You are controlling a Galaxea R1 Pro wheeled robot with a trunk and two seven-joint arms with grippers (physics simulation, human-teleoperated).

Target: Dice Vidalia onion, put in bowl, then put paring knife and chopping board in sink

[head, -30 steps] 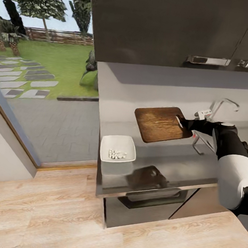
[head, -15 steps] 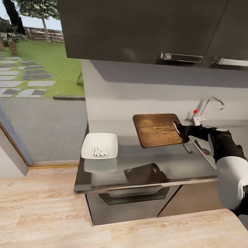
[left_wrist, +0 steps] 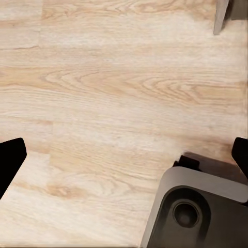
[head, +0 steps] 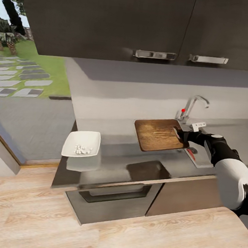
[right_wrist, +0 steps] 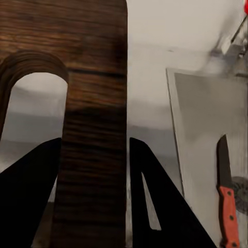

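I had the right gripper (head: 181,134) clamped on the board (head: 159,134) at its slotted handle end, holding it in the air above the countertop (head: 115,169), just beside the sink (head: 196,159); in the right wrist view the 2 fingers (right_wrist: 155,201) pressed either side of the strip of wood beside the slot; the board (right_wrist: 77,103) cast a dark shadow on the grey top below it. The knife (right_wrist: 227,199) lay in the sink basin, red handle and dark blade, beside the drain; the tap (head: 192,106) with its red knob stood behind. The bowl (head: 81,144) sat near the counter's far left end, well apart from the board, with small white diced bits (head: 81,149) inside. The left gripper (left_wrist: 124,155) hung spread wide over the wooden floor (left_wrist: 103,93), its 2 dark tips at the picture's edges, nothing between them.
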